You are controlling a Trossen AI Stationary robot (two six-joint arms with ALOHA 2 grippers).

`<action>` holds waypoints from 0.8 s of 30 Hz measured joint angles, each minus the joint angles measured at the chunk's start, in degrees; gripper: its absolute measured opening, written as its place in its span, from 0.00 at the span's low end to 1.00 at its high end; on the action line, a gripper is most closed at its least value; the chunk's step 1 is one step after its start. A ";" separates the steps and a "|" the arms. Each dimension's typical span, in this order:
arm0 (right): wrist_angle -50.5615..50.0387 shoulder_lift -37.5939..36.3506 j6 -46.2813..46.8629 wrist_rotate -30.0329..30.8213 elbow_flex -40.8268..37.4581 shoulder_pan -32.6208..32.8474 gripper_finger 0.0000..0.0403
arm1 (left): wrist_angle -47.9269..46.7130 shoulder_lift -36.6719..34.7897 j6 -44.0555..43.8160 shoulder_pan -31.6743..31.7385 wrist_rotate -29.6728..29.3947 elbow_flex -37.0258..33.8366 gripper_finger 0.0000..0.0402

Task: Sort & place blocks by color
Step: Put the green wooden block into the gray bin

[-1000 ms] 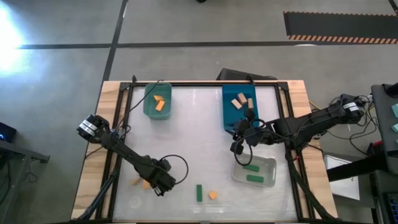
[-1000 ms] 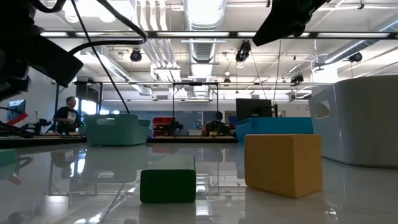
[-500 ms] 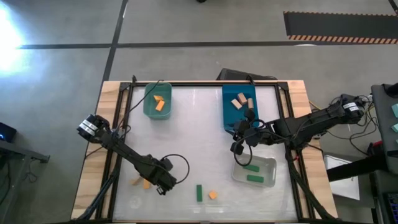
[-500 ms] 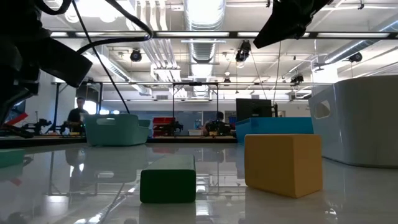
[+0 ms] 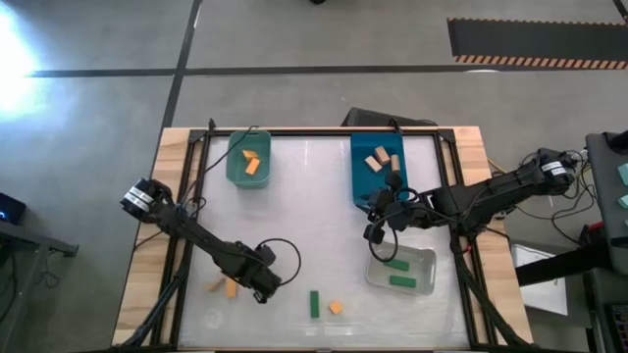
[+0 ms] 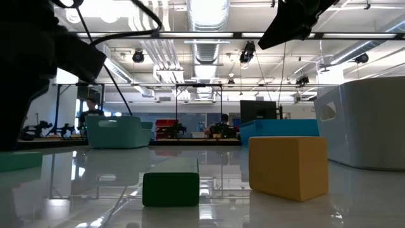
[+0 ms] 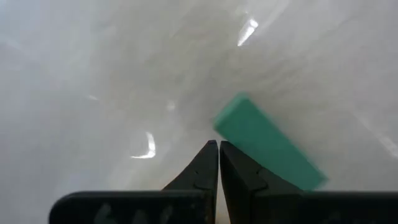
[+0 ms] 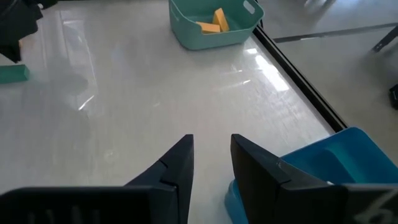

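three bins, blocks part sorted

teal bin [image 5: 248,159] holds orange blocks [image 5: 251,165]; blue bin [image 5: 378,169] holds tan blocks [image 5: 376,159]; clear bin [image 5: 400,271] holds two green blocks [image 5: 397,265]. left gripper [image 7: 218,149] — fingers clenched on nothing — sits low on the desk [image 5: 314,216] beside a green block [image 7: 267,144]. right gripper [image 8: 211,149], fingers parted and empty, hovers between blue and clear bins.
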 joint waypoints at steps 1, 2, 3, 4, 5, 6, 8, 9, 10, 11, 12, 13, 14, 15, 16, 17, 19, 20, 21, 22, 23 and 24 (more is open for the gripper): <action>0.00 0.00 0.00 0.00 0.00 0.00 0.24 | 0.05 -0.22 -1.90 0.12 0.58 0.39 0.00; 0.00 0.00 0.00 0.00 0.00 0.00 0.24 | 0.04 -0.47 -3.96 0.22 0.83 0.81 0.00; 0.00 0.00 0.00 0.00 0.00 0.00 0.24 | 0.07 -0.69 -6.16 0.25 0.92 1.22 0.00; 0.00 0.00 0.00 0.00 0.00 0.00 0.24 | 0.06 -0.80 -8.27 0.27 0.96 1.64 0.00; 0.00 0.00 0.00 -0.02 -0.02 0.00 0.24 | 0.11 -0.83 -10.05 0.29 0.96 1.99 0.00; 0.00 0.00 -0.01 -0.02 -0.01 0.00 0.24 | 0.15 -0.90 -10.70 0.31 1.06 2.23 0.00; -0.03 0.00 -0.09 -0.02 -0.02 0.00 0.25 | 0.14 -0.97 -10.87 0.15 1.62 2.39 0.00; -0.08 0.00 -0.09 -0.02 -0.02 0.00 0.25 | 0.14 -0.99 -10.99 0.07 1.92 2.37 0.00; -0.13 0.00 -0.10 -0.02 -0.02 0.00 0.25 | 0.16 -0.99 -11.02 0.07 2.59 2.31 0.01; -0.11 0.00 -0.11 -0.02 -0.02 0.00 0.25 | 0.12 -0.99 -11.03 0.05 2.73 2.22 0.02; -0.13 0.00 -0.13 -0.02 -0.07 0.00 0.25 | 0.12 -0.99 -11.03 0.03 2.73 2.18 0.04; -0.19 0.00 -0.13 -0.02 -0.15 0.00 0.25 | 0.26 -0.99 -11.05 0.04 2.75 2.14 0.06; -0.24 0.00 -0.13 -0.05 -0.19 0.00 0.24 | 0.48 -0.99 -11.09 0.05 2.75 2.09 0.08; -0.31 0.00 -0.13 -0.07 -0.23 0.00 0.24 | 0.58 -0.99 -11.35 0.05 2.77 2.04 0.10; -0.37 0.00 -0.15 -0.07 -0.29 0.00 0.24 | 0.74 -0.99 -11.92 0.06 2.77 1.88 0.13; -0.37 0.00 -0.15 -0.07 -0.33 0.00 0.23 | 1.16 -0.99 -12.45 0.09 2.77 1.65 0.16; -0.39 0.00 -0.15 -0.07 -0.39 0.00 0.23 | 2.59 -0.99 -12.56 0.09 2.77 1.43 0.21; -0.42 0.00 -0.15 -0.07 -0.39 0.00 0.23 | 3.43 -0.99 -12.59 0.09 2.80 1.32 0.24; -0.37 0.00 -0.15 -0.07 -0.39 0.00 0.23 | 4.05 -0.88 -12.64 0.08 2.80 1.30 0.27; -0.39 0.00 -0.15 -0.07 -0.39 -0.01 0.24 | 4.83 -0.57 -12.78 0.07 2.82 1.28 0.29; -0.39 0.00 -0.15 -0.07 -0.39 0.00 0.24 | 5.52 -0.33 -13.15 0.07 2.88 1.26 0.31; -0.40 0.00 -0.15 -0.07 -0.39 0.00 0.24 | 5.55 -0.04 -13.82 0.07 3.00 1.26 0.33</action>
